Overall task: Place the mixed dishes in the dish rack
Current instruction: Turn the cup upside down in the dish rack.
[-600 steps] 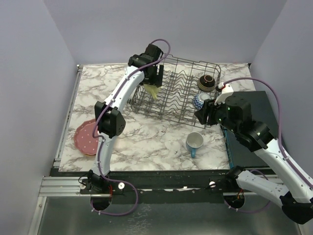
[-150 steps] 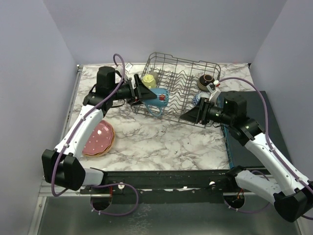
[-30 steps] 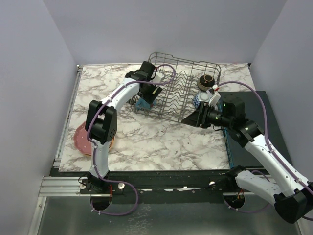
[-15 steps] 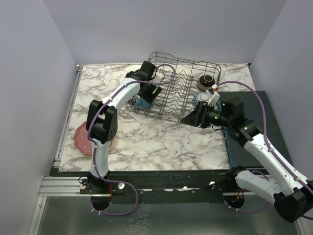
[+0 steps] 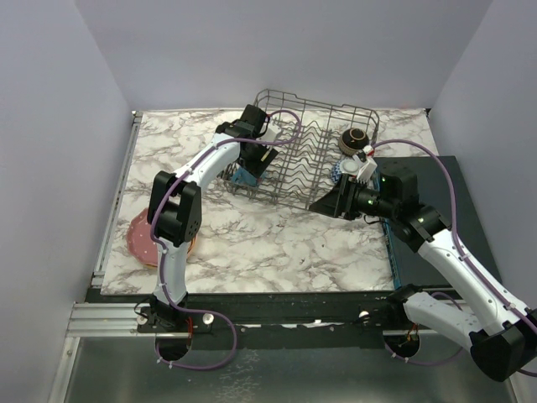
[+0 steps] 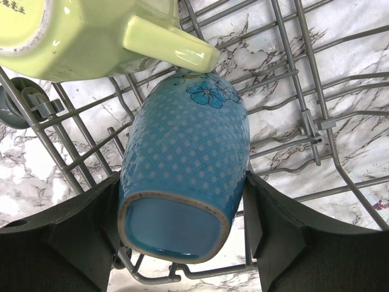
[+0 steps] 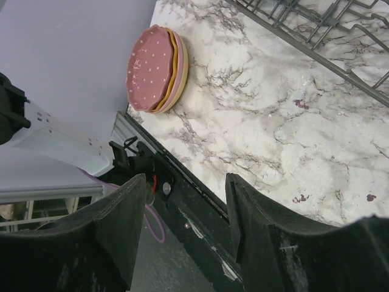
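Note:
The dish rack (image 5: 312, 166) stands at the back middle of the table. My left gripper (image 5: 252, 166) reaches into its left end, shut on a blue dotted mug (image 6: 182, 164) that rests bottom-up against the wires. A pale yellow mug (image 6: 79, 36) lies just beyond it in the rack (image 6: 285, 61). A dark brown bowl (image 5: 354, 138) and a blue-white bowl (image 5: 339, 173) sit at the right end. My right gripper (image 5: 320, 204) hovers by the rack's near right corner, open and holding nothing (image 7: 185, 182). A stack of plates (image 5: 138, 235), pink on top (image 7: 152, 64), lies at the front left.
A dark flat box (image 5: 436, 180) lies along the table's right side under my right arm. The black front rail (image 7: 200, 207) and the left arm's base show past the right fingers. Bare marble (image 5: 277, 243) stretches between the rack and the near edge.
My right gripper's jaws have opened wider and the arm has shifted slightly left. The left gripper and the blue mug have moved down into the rack.

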Robot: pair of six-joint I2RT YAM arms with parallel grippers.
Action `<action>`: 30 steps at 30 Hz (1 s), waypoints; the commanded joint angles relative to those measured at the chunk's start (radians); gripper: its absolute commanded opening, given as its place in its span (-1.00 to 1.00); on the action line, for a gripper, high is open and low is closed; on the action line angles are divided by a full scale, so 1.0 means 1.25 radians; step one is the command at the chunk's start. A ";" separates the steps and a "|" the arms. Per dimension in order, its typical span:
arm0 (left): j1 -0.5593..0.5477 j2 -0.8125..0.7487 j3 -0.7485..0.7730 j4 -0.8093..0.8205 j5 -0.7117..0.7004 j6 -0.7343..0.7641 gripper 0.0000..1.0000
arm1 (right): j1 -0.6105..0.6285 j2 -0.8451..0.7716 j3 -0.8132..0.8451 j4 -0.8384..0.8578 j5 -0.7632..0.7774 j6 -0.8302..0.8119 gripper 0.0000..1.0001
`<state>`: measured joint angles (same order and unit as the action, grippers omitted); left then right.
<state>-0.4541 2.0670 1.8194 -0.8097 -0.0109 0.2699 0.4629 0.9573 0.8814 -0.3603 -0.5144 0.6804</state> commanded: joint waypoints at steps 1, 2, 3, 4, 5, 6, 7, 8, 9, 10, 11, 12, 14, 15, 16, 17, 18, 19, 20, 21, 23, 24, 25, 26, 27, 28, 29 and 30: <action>-0.004 -0.002 0.023 0.009 -0.020 -0.005 0.31 | -0.003 -0.009 -0.010 0.012 -0.012 0.001 0.22; -0.005 -0.003 0.023 0.008 -0.020 -0.005 0.34 | -0.002 -0.011 -0.010 0.012 -0.012 0.002 0.22; -0.005 -0.004 0.023 0.008 -0.020 -0.005 0.35 | -0.002 -0.010 -0.010 0.012 -0.012 0.002 0.23; -0.005 -0.005 0.024 0.008 -0.021 -0.005 0.37 | -0.002 -0.011 -0.010 0.012 -0.012 0.002 0.23; -0.006 -0.006 0.025 0.008 -0.021 -0.006 0.47 | -0.002 -0.012 -0.011 0.012 -0.012 0.001 0.23; -0.006 -0.007 0.024 0.008 -0.022 -0.006 0.76 | -0.002 -0.011 -0.011 0.012 -0.013 0.002 0.23; -0.006 -0.007 0.025 0.008 -0.023 -0.006 0.97 | -0.003 -0.013 -0.012 0.012 -0.013 0.002 0.23; -0.007 -0.008 0.024 0.007 -0.023 -0.006 0.97 | -0.002 -0.013 -0.013 0.013 -0.013 0.002 0.24; -0.007 -0.009 0.024 0.008 -0.024 -0.006 0.97 | -0.002 -0.013 -0.013 0.013 -0.013 0.003 0.24; -0.007 -0.010 0.024 0.007 -0.024 -0.006 0.97 | -0.002 -0.014 -0.013 0.013 -0.013 0.003 0.24; -0.008 -0.009 0.024 0.007 -0.026 -0.006 0.97 | -0.002 -0.015 -0.012 0.013 -0.013 0.003 0.24; -0.009 -0.010 0.025 0.007 -0.027 -0.006 0.97 | -0.002 -0.016 -0.012 0.013 -0.013 0.003 0.24; -0.010 -0.012 0.027 0.007 -0.029 -0.006 0.97 | -0.002 -0.017 -0.013 0.013 -0.013 0.003 0.24; -0.010 -0.012 0.027 0.007 -0.029 -0.006 0.97 | -0.002 -0.016 -0.012 0.014 -0.013 0.003 0.24; -0.011 -0.013 0.028 0.007 -0.029 -0.006 0.97 | -0.003 -0.016 -0.012 0.013 -0.013 0.003 0.25; -0.012 -0.015 0.029 0.007 -0.031 -0.006 0.97 | -0.003 -0.016 -0.012 0.013 -0.013 0.004 0.25; -0.012 -0.015 0.029 0.007 -0.032 -0.006 0.97 | -0.002 -0.017 -0.012 0.013 -0.013 0.004 0.25; -0.012 -0.016 0.030 0.007 -0.034 -0.006 0.97 | -0.002 -0.016 -0.012 0.013 -0.013 0.004 0.25; -0.013 -0.018 0.031 0.007 -0.035 -0.007 0.97 | -0.002 -0.016 -0.011 0.013 -0.014 0.004 0.25; -0.014 -0.020 0.030 0.006 -0.037 -0.007 0.97 | -0.002 -0.017 -0.010 0.013 -0.014 0.006 0.25; -0.016 -0.026 0.029 0.006 -0.043 -0.008 0.97 | -0.002 -0.017 -0.008 0.012 -0.015 0.006 0.25; -0.017 -0.029 0.029 0.007 -0.046 -0.010 0.97 | -0.002 -0.016 -0.008 0.012 -0.016 0.006 0.25; -0.018 -0.032 0.029 0.006 -0.049 -0.010 0.97 | -0.002 -0.015 -0.007 0.011 -0.016 0.006 0.25; -0.019 -0.036 0.028 0.006 -0.053 -0.010 0.97 | -0.002 -0.015 -0.007 0.011 -0.017 0.005 0.25; -0.020 -0.040 0.028 0.006 -0.057 -0.010 0.97 | -0.003 -0.015 -0.005 0.011 -0.017 0.004 0.25; -0.021 -0.044 0.027 0.007 -0.062 -0.011 0.97 | -0.002 -0.015 -0.005 0.010 -0.018 0.004 0.26; -0.022 -0.048 0.027 0.007 -0.066 -0.012 0.97 | -0.002 -0.014 -0.004 0.008 -0.019 0.004 0.26; -0.022 -0.052 0.027 0.007 -0.071 -0.013 0.97 | -0.002 -0.014 -0.003 0.007 -0.019 0.002 0.26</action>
<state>-0.4709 2.0647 1.8252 -0.8032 -0.0578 0.2649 0.4629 0.9535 0.8783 -0.3603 -0.5167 0.6811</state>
